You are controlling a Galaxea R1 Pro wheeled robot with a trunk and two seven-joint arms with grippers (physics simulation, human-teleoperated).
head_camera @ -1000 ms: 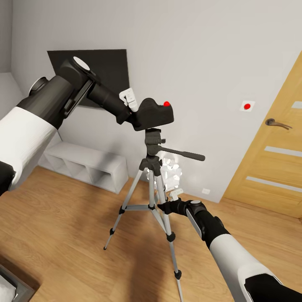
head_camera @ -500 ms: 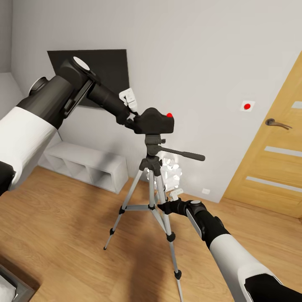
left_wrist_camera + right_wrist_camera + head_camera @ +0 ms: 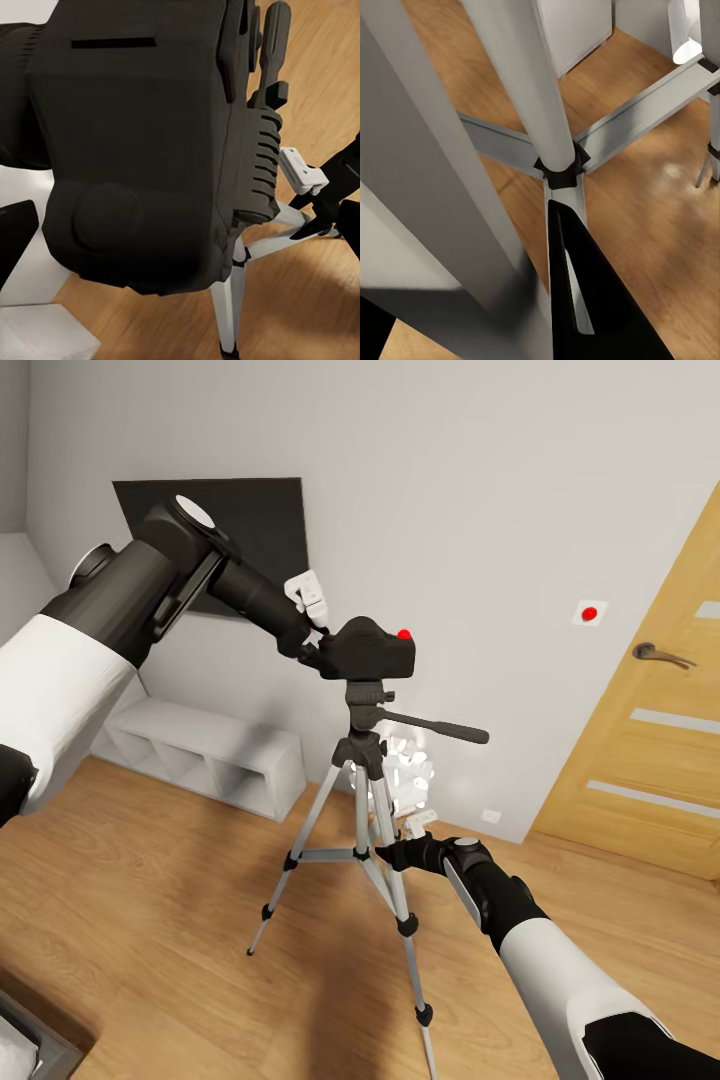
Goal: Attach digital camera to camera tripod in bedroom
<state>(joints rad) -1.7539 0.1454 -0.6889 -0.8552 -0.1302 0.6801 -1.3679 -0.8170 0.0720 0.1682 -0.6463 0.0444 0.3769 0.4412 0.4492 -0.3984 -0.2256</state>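
Digital camera [image 3: 368,650] at centre of frame, level, seated on black head of camera tripod [image 3: 366,800]; red dot on top facing up. Step in hand, by judgement: seating and attachment, near the end of the task. Left gripper [image 3: 318,646] at rear left of camera body, fingers parted wide on either side of it; in left wrist view the camera's black back [image 3: 142,150] looms close, tripod leg below. Right gripper [image 3: 392,852] low at centre of frame, against a tripor leg just under the spreader; fingers close around the leg, but cannot tell whether clamped or merely beside it.

Next move, judged: confirm camera sits square on the mount plate, then draw left gripper back without nudging the body. Risk: tripod tipping if right arm shifts.

Around: pan handle [image 3: 440,728] jutting right from head; black wall TV [image 3: 215,525] upper left; grey cube shelf [image 3: 205,755] on floor left; white spiky lamp [image 3: 410,772] behind tripod; oak door [image 3: 650,740] right. Nothing blocking the retreat path.
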